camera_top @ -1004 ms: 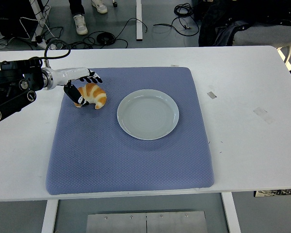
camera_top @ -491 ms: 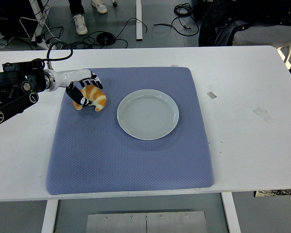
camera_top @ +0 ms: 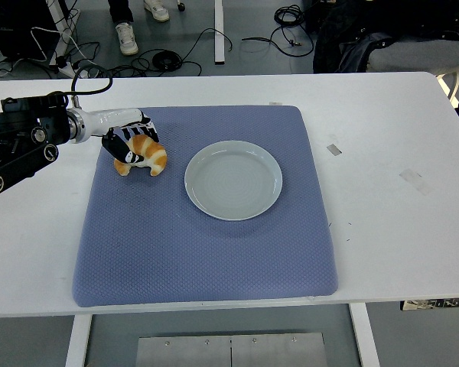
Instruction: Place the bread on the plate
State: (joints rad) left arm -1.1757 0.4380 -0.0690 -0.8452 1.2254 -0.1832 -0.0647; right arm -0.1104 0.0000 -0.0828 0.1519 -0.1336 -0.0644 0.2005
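We see the left hand [camera_top: 130, 142] reaching in from the left edge over the far left part of a blue-grey quilted mat [camera_top: 206, 245] that covers the middle of the white tabletop [camera_top: 390, 229]. Its fingers [camera_top: 138, 156] are curled down around the croissant [camera_top: 143, 154], wrapping the left and upper part of the pastry, so we read the hand as closed on it. Whether the croissant is lifted clear of the mat or resting on it we cannot tell.

The croissant sits at the mat's far left area, to the left of the plate [camera_top: 233, 180] and apart from it, with a strip of bare mat between them. It is golden with pale stripes, and its long axis runs roughly level from left to right in the picture. The lower-right end points down toward the near edge and the plate's side, while the other end sticks out below the fingers. The curved back faces the far side of the table.

The plate is round, pale grey-white and holds nothing. It lies near the centre of the mat.

Beyond the tabletop, cables [camera_top: 168, 57] lie on the floor, and a person's shoe [camera_top: 126, 37] shows at the top.
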